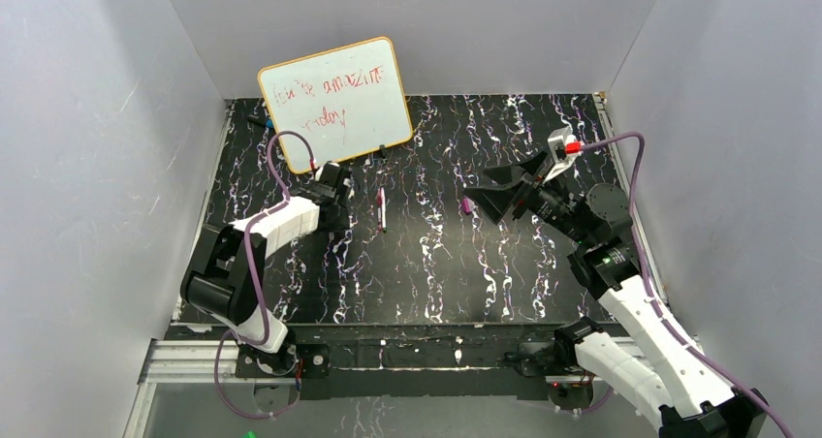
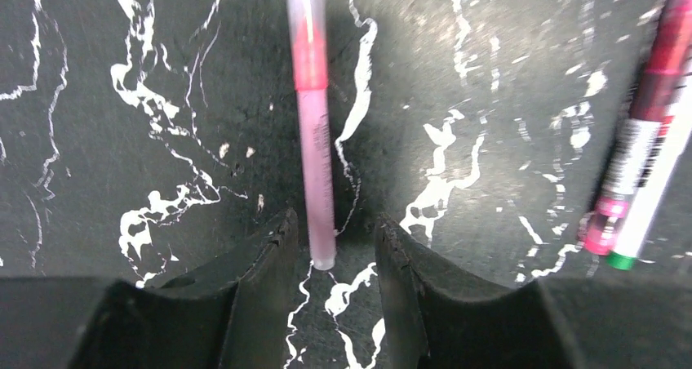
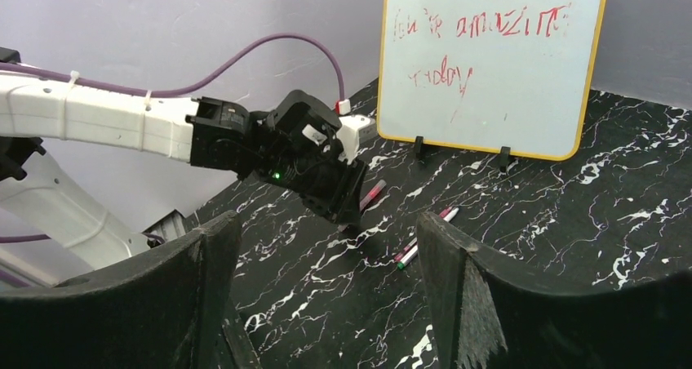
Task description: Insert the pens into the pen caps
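Note:
A pink-red pen lies on the black marbled table, its near end between the two fingers of my left gripper. The jaws are open, one on each side of the pen end, not pressing it. Two more pens lie side by side to its right, one pink-red, one white-bodied; they also show in the top view and the right wrist view. A small magenta cap lies mid-table. My right gripper is open and empty above the table just right of the cap.
A whiteboard with red writing stands at the back left on two black feet. A dark marker lies behind its left edge. Grey walls close in the table on three sides. The left arm stretches across the right wrist view.

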### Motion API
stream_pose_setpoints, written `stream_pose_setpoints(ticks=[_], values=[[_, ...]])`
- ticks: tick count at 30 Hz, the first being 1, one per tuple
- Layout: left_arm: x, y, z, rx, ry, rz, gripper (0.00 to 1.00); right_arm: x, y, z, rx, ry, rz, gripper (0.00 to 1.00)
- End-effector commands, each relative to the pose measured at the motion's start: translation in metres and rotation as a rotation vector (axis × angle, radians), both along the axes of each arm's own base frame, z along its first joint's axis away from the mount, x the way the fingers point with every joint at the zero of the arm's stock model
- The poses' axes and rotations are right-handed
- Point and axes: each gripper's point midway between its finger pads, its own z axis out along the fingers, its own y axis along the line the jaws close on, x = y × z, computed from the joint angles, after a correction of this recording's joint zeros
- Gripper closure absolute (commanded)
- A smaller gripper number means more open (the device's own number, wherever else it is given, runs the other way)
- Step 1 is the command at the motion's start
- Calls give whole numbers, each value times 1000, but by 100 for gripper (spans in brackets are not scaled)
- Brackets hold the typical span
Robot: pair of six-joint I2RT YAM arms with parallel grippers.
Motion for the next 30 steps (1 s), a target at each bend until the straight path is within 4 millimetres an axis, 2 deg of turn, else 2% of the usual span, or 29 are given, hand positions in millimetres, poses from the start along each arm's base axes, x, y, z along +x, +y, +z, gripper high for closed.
stream_pose_setpoints(ticks=[1, 4, 6, 8, 10, 11, 13, 15, 17, 18, 19, 22, 25, 30], values=[[21, -14, 55, -48, -84, -53, 62, 1, 0, -8, -10, 10, -1, 15], [30, -33, 84, -111, -135, -109, 63, 3, 1, -13, -16, 22, 0, 15], [32, -43, 90, -139, -129, -144, 63, 4, 3, -16, -17, 32, 6, 15], [33, -49, 84, -140, -101, -171, 63, 6, 5, -18, -20, 45, 13, 15], [32, -47, 73, -114, -73, -175, 65, 13, 9, -24, -37, 74, 14, 15], [31, -45, 69, -100, -64, -173, 66, 24, 12, -36, -68, 132, 3, 15], [29, -38, 66, -75, -67, -150, 66, 48, 20, -64, -171, 269, -17, 22], [25, -28, 69, -45, -87, -120, 66, 66, 34, -85, -242, 364, -8, 28], [21, -21, 71, -33, -97, -107, 66, 87, 51, -99, -301, 373, -50, 29], [19, -16, 70, -36, -96, -97, 66, 94, 60, -113, -365, 392, -77, 29], [17, -10, 69, -49, -90, -80, 66, 98, 76, -118, -424, 388, -85, 29], [13, -3, 62, -97, -59, -75, 66, 117, 101, -130, -522, 422, -102, 31], [14, -20, 55, -170, -23, -143, 65, 124, 117, -134, -495, 439, -75, 31], [21, -49, 39, -213, 40, -254, 64, 122, 120, -149, -490, 486, -68, 30]])
